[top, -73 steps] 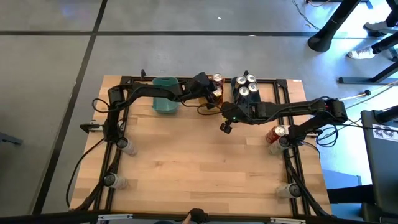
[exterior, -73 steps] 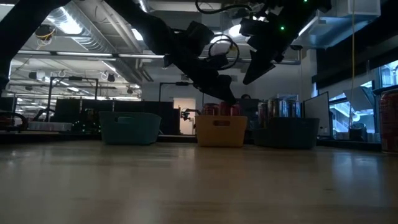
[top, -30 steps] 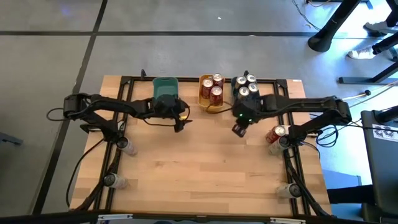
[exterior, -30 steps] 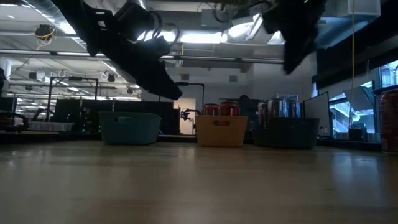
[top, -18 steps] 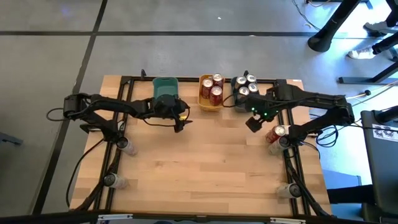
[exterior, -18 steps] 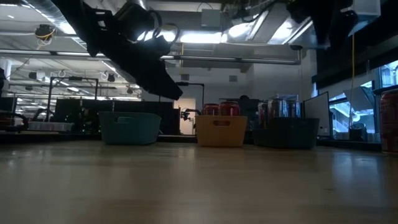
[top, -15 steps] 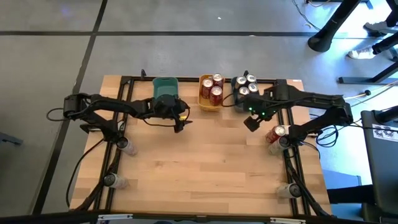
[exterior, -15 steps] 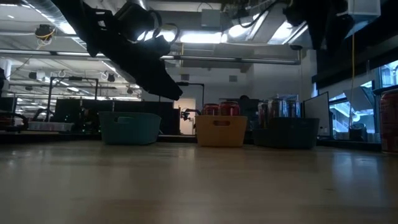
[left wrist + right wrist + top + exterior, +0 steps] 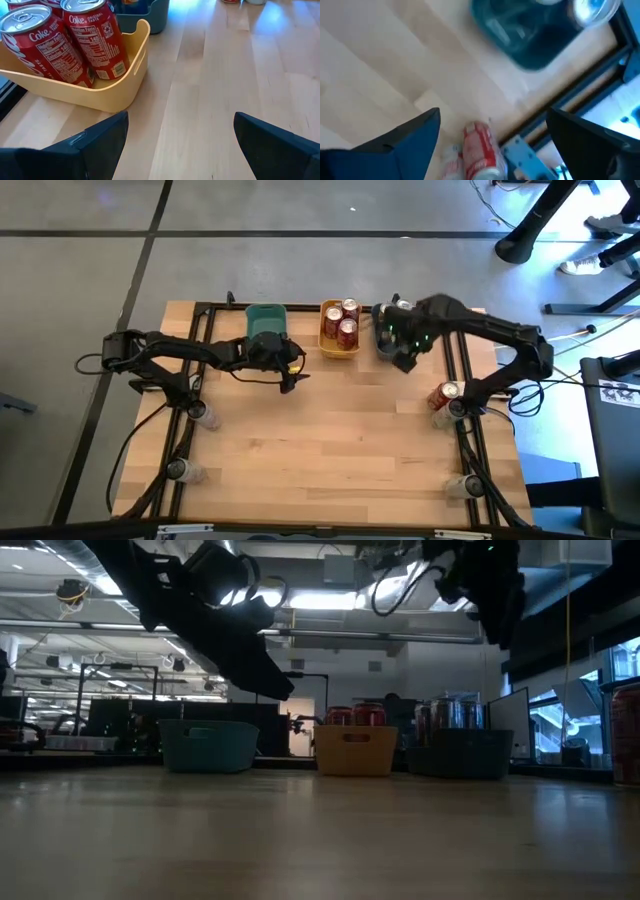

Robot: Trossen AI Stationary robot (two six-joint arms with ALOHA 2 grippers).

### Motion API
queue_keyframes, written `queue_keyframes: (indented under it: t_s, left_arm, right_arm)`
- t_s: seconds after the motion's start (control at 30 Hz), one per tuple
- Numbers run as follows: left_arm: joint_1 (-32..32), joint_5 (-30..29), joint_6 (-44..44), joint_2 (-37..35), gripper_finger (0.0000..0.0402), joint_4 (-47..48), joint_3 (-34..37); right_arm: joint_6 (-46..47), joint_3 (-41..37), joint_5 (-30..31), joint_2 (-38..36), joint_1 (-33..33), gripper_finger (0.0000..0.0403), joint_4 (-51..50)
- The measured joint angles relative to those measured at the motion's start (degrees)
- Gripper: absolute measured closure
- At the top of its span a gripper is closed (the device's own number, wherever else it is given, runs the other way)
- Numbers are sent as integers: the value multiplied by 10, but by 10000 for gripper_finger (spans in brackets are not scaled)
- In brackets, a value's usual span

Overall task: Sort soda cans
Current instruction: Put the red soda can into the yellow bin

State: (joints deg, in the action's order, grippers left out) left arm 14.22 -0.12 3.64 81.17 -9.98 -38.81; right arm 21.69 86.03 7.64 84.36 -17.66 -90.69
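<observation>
Red soda cans (image 9: 345,321) are grouped in the yellow bin (image 9: 330,345) at the table's far edge, sorted by colour, while both the left gripper (image 9: 290,376) and right gripper (image 9: 402,358) are held wide, empty.

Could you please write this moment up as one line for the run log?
left gripper: open, empty, near teal bin | right gripper: open, empty, by grey bin | red can: unsorted, right edge

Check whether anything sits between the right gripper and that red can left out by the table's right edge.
Nothing visible does. The right gripper, open, hangs by the grey bin; only bare wood lies between it and the red can, which lies beside the arm's base.
</observation>
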Motion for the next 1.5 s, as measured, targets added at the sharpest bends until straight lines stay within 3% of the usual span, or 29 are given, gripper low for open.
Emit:
queue_keyframes:
  t_s: [0.17,0.43,0.77,1.5]
  left_arm:
    - [0,0,-5,0,53,1,0]
    - [1,0,0,0,53,1,0]
    - [1,0,-3,0,53,0,0]
    - [1,0,-7,0,53,-2,0]
  right_arm:
    - [-12,0,-106,-4,-43,51,6]
    - [-23,-99,-103,-50,-21,52,6]
    - [35,-211,-117,-132,-14,52,7]
    - [18,-378,-139,-142,-14,52,7]
